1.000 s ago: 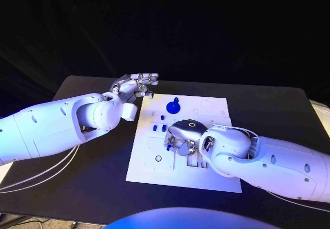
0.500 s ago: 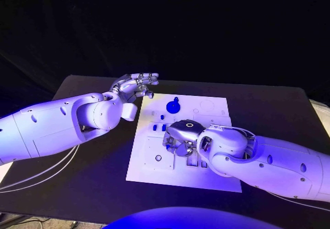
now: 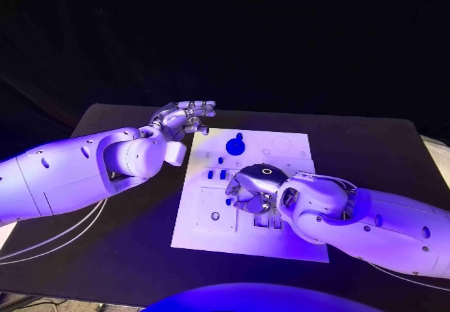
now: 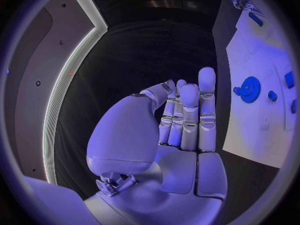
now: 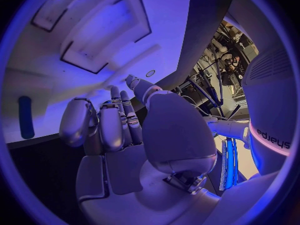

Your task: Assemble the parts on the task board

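We are opening our right robot hand (image 3: 251, 195) over the task board (image 3: 291, 144), its grasp hidden; our left robot hand (image 3: 185, 116) is hovering empty, fingers apart; the blue gear (image 3: 235, 144) beyond looks light, stiff; pinch its rim.

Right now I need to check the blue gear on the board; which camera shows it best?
The left wrist view: the blue gear shows its toothed rim, unobstructed on the task board. The head view shows the gear whole too, but smaller, its teeth hard to tell. In the right wrist view I cannot pick it out.
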